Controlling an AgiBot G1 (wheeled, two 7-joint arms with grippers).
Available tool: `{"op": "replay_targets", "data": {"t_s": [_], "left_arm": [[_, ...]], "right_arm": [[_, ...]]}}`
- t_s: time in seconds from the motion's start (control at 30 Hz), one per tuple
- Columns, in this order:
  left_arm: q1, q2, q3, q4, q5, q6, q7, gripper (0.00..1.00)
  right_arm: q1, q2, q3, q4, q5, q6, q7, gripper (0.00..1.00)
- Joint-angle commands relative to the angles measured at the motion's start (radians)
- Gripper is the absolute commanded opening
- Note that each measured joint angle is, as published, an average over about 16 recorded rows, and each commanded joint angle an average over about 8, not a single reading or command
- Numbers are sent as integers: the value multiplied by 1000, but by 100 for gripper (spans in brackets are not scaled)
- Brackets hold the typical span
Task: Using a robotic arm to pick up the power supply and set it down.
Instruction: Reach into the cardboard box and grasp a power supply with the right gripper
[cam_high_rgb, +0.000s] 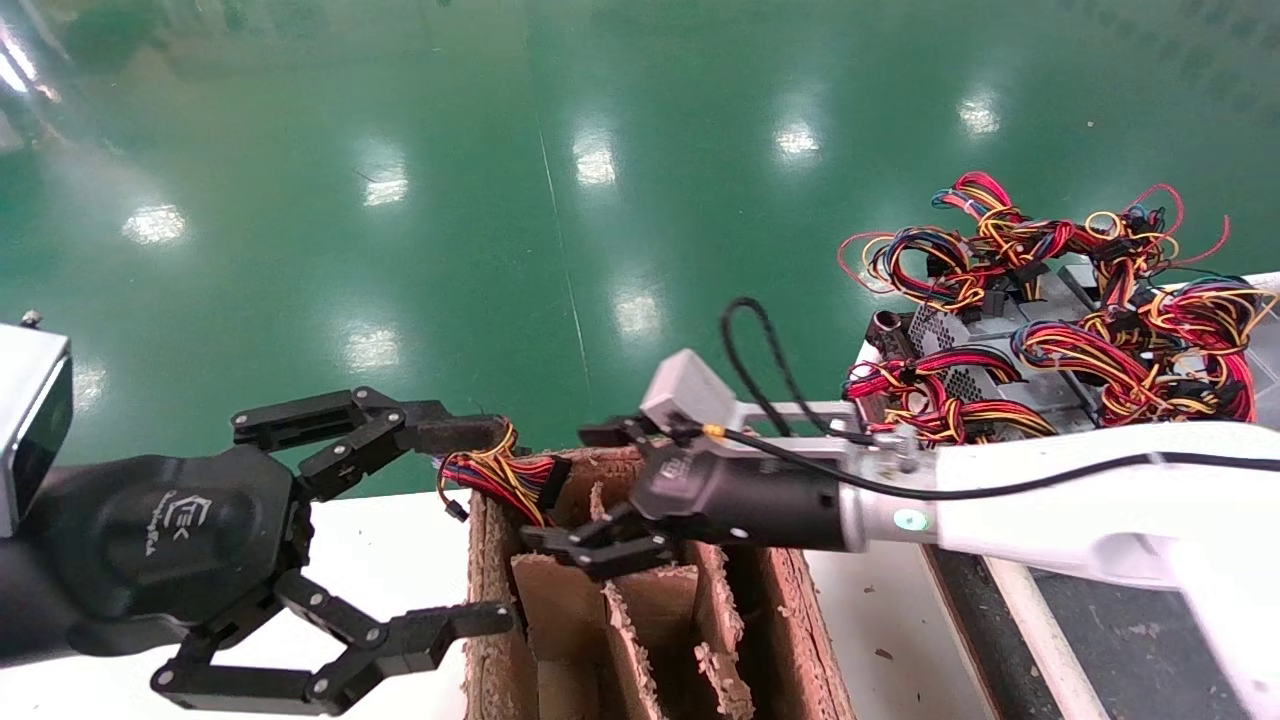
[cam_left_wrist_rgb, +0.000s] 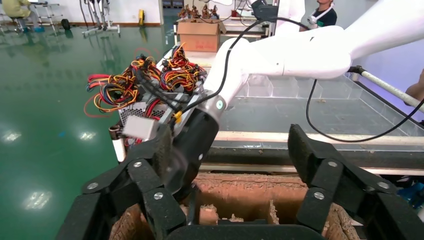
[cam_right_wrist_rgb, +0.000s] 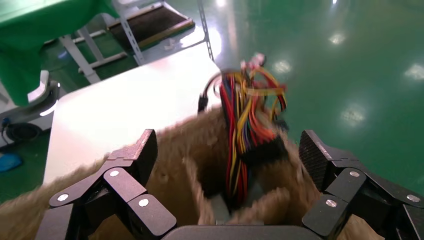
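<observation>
Nearest my head camera sits the left gripper (cam_high_rgb: 465, 520), black, logo on the palm, fingers spread wide and empty, hovering over the white table (cam_high_rgb: 390, 560) just left of the cardboard box (cam_high_rgb: 620, 640). Its upper fingertip sits close to the wire bundle (cam_high_rgb: 500, 475) poking out of the box's far left corner; I can't tell if it touches.

Right gripper (cam_high_rgb: 590, 490) is the one I'm working with. It comes in from the right on the white forearm (cam_high_rgb: 1080, 490), green light near the wrist, grey camera block on top. Fingers are spread apart, holding nothing, hanging over the top of the box above the divider walls. In the right wrist view the fingers (cam_right_wrist_rgb: 135, 155) frame the box opening, with the red, yellow and black wires (cam_right_wrist_rgb: 245, 125) rising out of one compartment between them.

Power supply (cam_right_wrist_rgb: 222, 205) in the box: only a sliver of grey shows at the compartment bottom under the wires; the body is mostly hidden, so I see mainly its cable bundle and black connector. The box has torn, frayed cardboard dividers making several slots.

Farther right and behind, a pile of grey power supplies (cam_high_rgb: 1010, 350) with tangled red and yellow wires sits on a separate surface, well apart from the box. The left wrist view shows the same pile (cam_left_wrist_rgb: 145, 90) behind the right arm. Green glossy floor (cam_high_rgb: 500, 180) beyond.
</observation>
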Motion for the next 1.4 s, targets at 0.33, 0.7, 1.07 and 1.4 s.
{"op": "replay_targets", "data": {"t_s": [0.33, 0.7, 1.07, 1.4], "left_arm": [[0, 0, 0, 0, 0, 0, 0, 100], [0, 0, 1, 0, 0, 0, 0, 100], [0, 0, 1, 0, -1, 0, 0, 100], [0, 0, 1, 0, -1, 0, 1, 100]], "right_arm": [[-4, -119, -20, -61, -46, 119, -45, 0], [-4, -169, -35, -96, -51, 189, -31, 0], [12, -181, -95, -116, -23, 235, 11, 0], [21, -178, -145, -120, 19, 262, 5, 0]]}}
